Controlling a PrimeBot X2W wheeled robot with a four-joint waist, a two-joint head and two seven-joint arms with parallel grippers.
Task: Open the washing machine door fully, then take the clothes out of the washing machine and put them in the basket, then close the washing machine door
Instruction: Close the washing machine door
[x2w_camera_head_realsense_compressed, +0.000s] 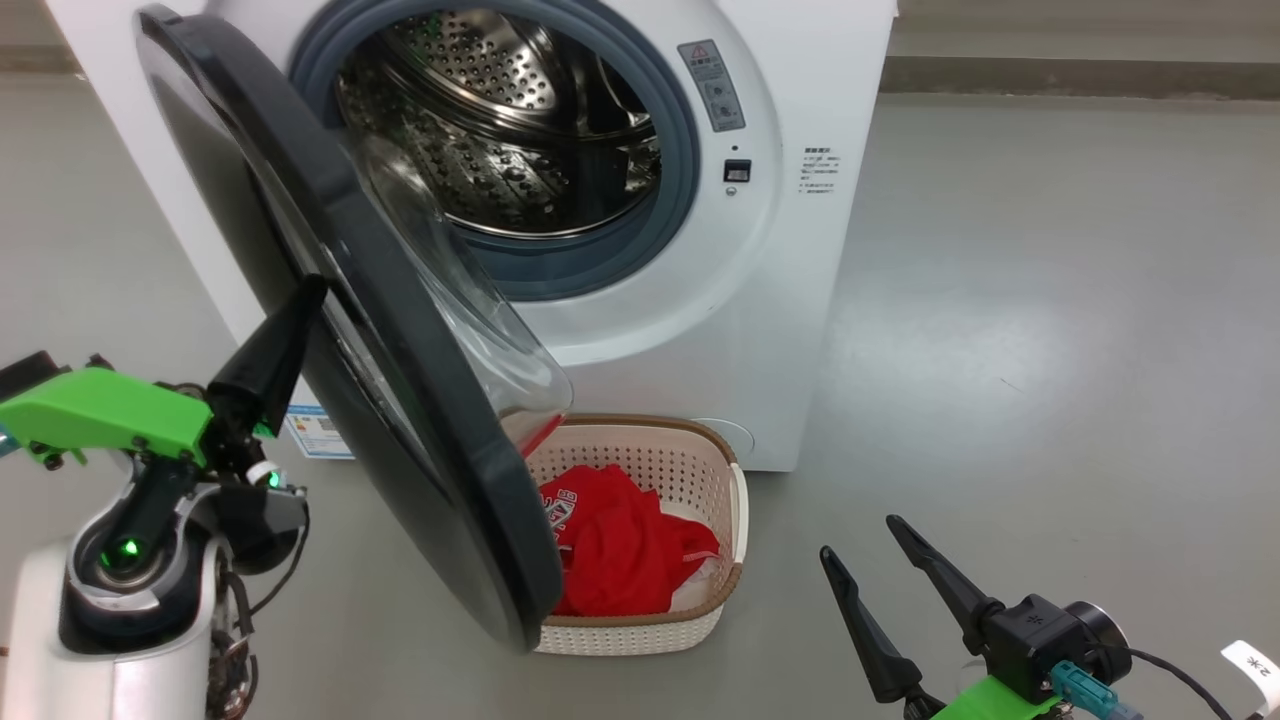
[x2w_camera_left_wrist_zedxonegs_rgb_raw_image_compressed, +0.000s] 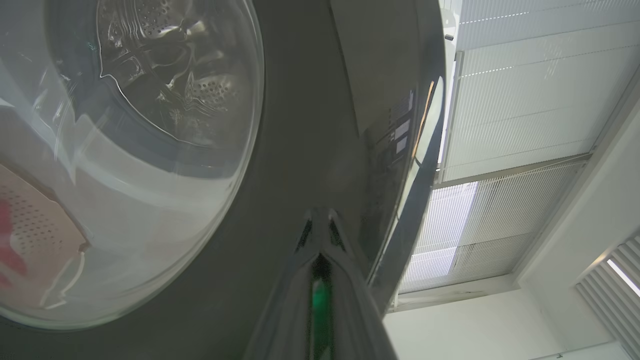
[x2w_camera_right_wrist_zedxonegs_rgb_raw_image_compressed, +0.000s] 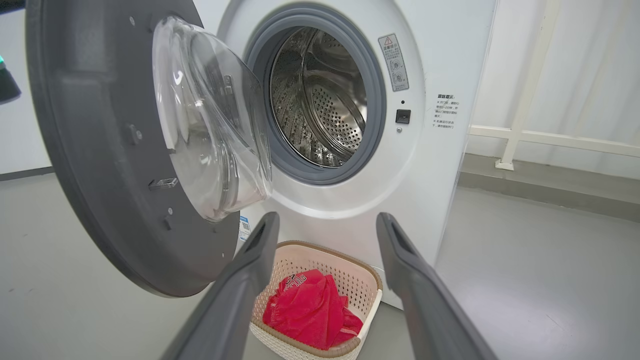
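**End effectors.** The left end effector (x2w_camera_head_realsense_compressed: 303, 297) was fully closed, its two fingers pressed together and holding nothing. Its tips lay against the glossy outer face of the washing machine door (x2w_camera_head_realsense_compressed: 400, 380). In the left wrist view, the left end effector (x2w_camera_left_wrist_zedxonegs_rgb_raw_image_compressed: 320, 220) met its own reflection on that black rim. The right end effector (x2w_camera_head_realsense_compressed: 860, 537) stood wide open and empty, well above the floor (x2w_camera_head_realsense_compressed: 1050, 350), well apart from the washing machine (x2w_camera_head_realsense_compressed: 780, 250) and near the basket (x2w_camera_head_realsense_compressed: 640, 635).

**Task items.** The door stood partly open, swung out on its left-side hinge. The steel drum (x2w_camera_head_realsense_compressed: 500, 130) appeared empty. The basket sat on the floor against the machine's lower front, with its left part hidden behind the door's lower edge. The red clothes (x2w_camera_head_realsense_compressed: 620, 540) lay inside it.

**Differences between views.**
- The right wrist view showed the door's grey inner face (x2w_camera_right_wrist_zedxonegs_rgb_raw_image_compressed: 90, 150) with its bulging glass bowl (x2w_camera_right_wrist_zedxonegs_rgb_raw_image_compressed: 210, 120). The basket (x2w_camera_right_wrist_zedxonegs_rgb_raw_image_compressed: 370, 280) and the clothes (x2w_camera_right_wrist_zedxonegs_rgb_raw_image_compressed: 310, 310) appeared between the spread fingers of the right end effector (x2w_camera_right_wrist_zedxonegs_rgb_raw_image_compressed: 327, 220).
- The left wrist view showed the door's outer face (x2w_camera_left_wrist_zedxonegs_rgb_raw_image_compressed: 290, 150). The basket wall and a patch of red were visible through the glass, and slatted panels stood beyond the rim.
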